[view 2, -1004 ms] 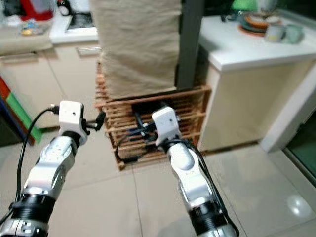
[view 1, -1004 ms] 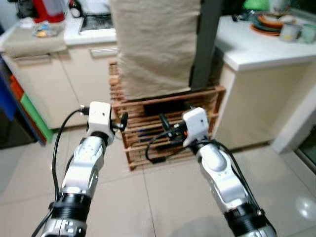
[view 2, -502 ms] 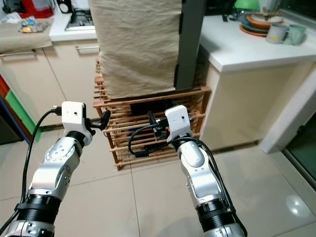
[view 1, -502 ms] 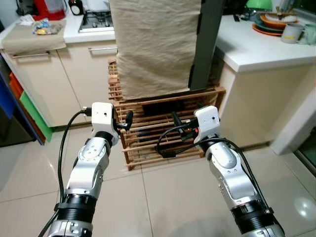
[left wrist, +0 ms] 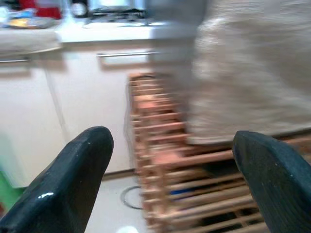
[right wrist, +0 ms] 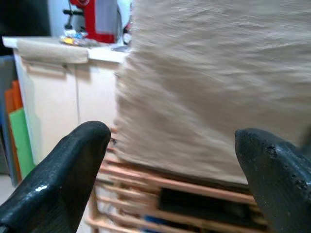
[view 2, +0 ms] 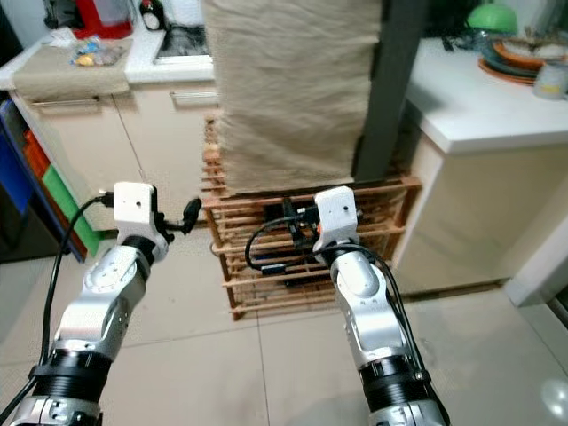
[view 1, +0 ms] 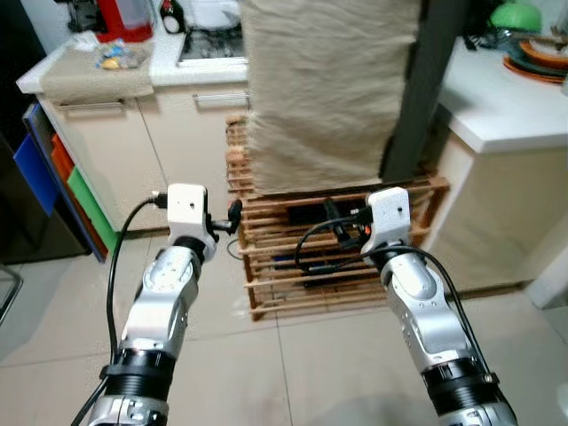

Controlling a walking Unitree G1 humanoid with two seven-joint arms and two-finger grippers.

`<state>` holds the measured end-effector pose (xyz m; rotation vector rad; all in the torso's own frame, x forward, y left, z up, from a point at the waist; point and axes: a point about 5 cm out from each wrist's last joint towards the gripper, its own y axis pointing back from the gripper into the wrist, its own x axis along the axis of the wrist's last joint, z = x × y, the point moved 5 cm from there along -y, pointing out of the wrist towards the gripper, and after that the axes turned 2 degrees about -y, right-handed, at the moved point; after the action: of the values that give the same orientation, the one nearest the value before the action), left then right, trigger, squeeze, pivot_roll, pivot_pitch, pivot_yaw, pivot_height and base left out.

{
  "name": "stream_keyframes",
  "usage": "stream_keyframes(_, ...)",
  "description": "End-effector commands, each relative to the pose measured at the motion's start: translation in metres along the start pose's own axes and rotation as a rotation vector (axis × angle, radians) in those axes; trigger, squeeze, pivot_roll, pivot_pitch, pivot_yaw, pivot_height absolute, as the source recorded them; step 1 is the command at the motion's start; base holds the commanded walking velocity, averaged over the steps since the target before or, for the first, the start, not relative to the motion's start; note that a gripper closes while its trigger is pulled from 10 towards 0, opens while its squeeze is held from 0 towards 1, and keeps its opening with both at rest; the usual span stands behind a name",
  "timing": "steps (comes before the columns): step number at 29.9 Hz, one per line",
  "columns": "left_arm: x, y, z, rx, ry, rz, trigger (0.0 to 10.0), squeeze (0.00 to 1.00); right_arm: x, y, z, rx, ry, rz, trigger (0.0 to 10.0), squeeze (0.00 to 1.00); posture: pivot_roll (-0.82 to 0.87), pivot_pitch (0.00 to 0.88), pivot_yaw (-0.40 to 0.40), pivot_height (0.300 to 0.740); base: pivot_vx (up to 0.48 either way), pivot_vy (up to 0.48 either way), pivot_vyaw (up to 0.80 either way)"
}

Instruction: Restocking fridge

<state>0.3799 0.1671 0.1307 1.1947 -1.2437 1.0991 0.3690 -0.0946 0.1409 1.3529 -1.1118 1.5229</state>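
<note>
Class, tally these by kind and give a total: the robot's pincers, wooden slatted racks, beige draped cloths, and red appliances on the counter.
Black two-fingered pincers: 2 (left pincer, right pincer)
Wooden slatted rack: 1
Beige draped cloths: 2
Red countertop appliance: 1
Total: 6
</note>
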Motion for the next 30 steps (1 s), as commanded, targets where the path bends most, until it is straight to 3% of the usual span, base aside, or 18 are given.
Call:
stream_keyframes(1,0.002,0.0,-0.004,0.01,0.007,0.003,10.0,0.0,0.006,0.004,0.009,-0.033,-0.003,0.032,10.0,0.02,-0.11,0.0,0.059,0.74,0.281,0.39,0.0)
stream_keyframes(3,0.001,0.0,-0.006,0.009,-0.002,0.002,10.0,0.0,0.007,0.006,0.013,-0.052,-0.008,0.036,10.0,0.02,-0.11,0.0,0.063,0.74,0.281,0.39,0.0)
stream_keyframes(4,-0.004,0.002,-0.013,0.012,-0.036,-0.015,10.0,0.0,0.007,0.012,0.027,-0.115,-0.033,0.044,10.0,0.02,-0.11,0.0,0.063,0.74,0.0,0.48,0.0)
stream_keyframes(10,-0.003,0.001,-0.029,0.027,-0.055,-0.017,10.0,0.0,-0.005,0.021,0.067,-0.293,-0.087,-0.009,10.0,0.02,-0.12,0.0,0.074,0.74,0.0,0.48,-0.27)
stream_keyframes(18,-0.003,0.006,-0.027,-0.013,-0.007,-0.014,10.0,0.0,-0.004,0.017,0.069,-0.287,-0.04,-0.014,10.0,0.03,-0.1,0.0,0.066,0.74,0.0,0.48,-0.8)
stream_keyframes(22,0.0,0.007,-0.026,-0.008,0.002,0.001,10.0,0.0,-0.007,0.016,0.062,-0.265,-0.033,-0.019,10.0,0.03,-0.09,0.0,0.056,0.74,0.0,0.479,-0.8)
stream_keyframes(30,0.004,0.012,-0.017,-0.077,-0.051,0.029,10.0,0.0,-0.01,0.017,0.059,-0.256,-0.025,-0.018,10.0,0.03,-0.09,0.0,0.06,0.74,0.0,0.474,-0.8)
